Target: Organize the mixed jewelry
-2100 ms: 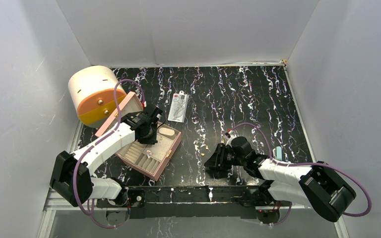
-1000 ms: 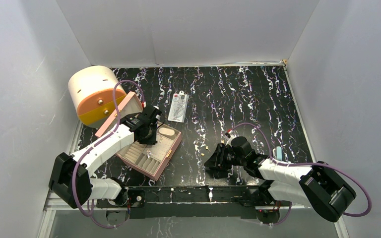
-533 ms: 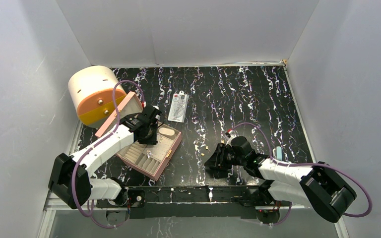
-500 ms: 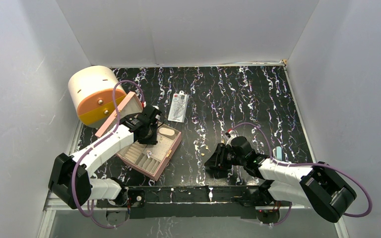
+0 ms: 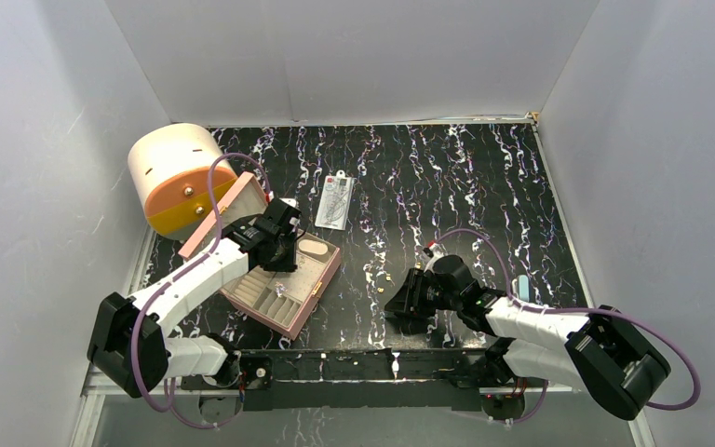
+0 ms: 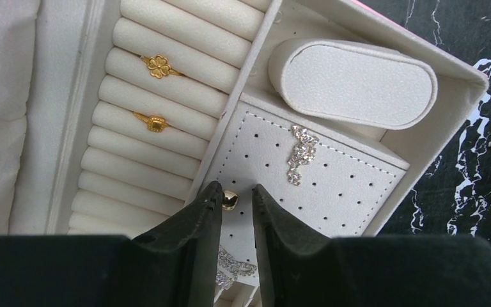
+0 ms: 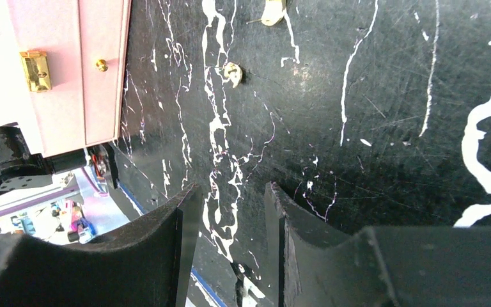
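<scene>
1. My left jaws hang over the open pink box (image 5: 315,294), their tips close together with only a narrow gap between them.
2. A small gold stud (image 6: 230,200) sits in that gap, against 1 tip and clear of the other, at the edge of the perforated panel (image 6: 351,185). I cannot tell whether it rests on the panel.
3. A sparkly earring (image 6: 300,153) lies on that panel. Beside it, a clover-shaped gold ring (image 6: 159,66) and a second gold ring (image 6: 154,121) sit in the ring rolls (image 6: 166,38).
4. My right jaws stand wide apart, low over the bare black tabletop (image 7: 390,96), holding nothing.
5. 2 loose studs (image 7: 233,72) lie on the tabletop ahead of my right jaws, apart from the box.
</scene>
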`<state>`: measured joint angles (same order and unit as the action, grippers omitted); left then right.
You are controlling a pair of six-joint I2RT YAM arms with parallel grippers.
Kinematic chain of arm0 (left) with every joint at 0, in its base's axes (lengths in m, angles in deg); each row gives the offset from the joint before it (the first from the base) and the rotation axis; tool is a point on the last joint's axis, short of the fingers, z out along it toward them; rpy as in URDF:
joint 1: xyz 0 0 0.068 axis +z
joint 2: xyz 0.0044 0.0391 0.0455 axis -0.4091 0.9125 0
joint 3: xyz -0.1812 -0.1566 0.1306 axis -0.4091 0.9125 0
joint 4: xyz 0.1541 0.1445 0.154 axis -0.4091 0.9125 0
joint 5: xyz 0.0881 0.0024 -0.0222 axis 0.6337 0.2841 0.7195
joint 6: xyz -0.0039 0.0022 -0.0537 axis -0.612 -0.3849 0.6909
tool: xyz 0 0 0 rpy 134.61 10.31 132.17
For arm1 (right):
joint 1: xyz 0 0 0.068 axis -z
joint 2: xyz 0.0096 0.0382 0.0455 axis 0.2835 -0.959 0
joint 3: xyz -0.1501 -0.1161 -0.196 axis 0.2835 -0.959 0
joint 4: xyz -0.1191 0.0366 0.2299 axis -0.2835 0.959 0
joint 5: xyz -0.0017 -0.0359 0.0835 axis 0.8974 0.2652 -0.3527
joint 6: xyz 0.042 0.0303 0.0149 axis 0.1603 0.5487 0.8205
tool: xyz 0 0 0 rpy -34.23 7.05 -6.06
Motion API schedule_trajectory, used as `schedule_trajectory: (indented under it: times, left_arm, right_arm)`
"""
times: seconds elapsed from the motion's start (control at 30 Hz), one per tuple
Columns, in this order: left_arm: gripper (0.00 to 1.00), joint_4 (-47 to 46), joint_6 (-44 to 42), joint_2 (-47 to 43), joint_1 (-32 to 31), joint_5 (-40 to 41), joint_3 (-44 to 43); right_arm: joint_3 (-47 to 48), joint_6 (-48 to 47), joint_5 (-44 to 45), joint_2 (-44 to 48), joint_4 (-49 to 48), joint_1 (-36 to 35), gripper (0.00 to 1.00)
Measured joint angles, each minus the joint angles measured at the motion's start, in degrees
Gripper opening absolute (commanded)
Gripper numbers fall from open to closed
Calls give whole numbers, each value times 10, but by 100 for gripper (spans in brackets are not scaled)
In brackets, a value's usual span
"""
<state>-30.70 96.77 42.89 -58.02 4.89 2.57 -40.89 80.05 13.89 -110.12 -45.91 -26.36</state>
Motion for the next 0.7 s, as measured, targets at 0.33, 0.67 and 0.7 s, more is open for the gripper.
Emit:
schedule_trajectory:
  times: [0.33, 0.67, 0.7]
  left_arm:
    - [26, -7, 0, -1, 0, -2, 3]
    - [37, -13, 4, -7, -1, 2, -24]
    - [42, -18, 4, -16, -1, 0, -26]
  right_arm:
    - [9, -6, 7, 0, 15, 0, 50]
    - [54, -26, 39, 11, 77, 0, 51]
    - [66, -30, 49, 16, 94, 0, 51]
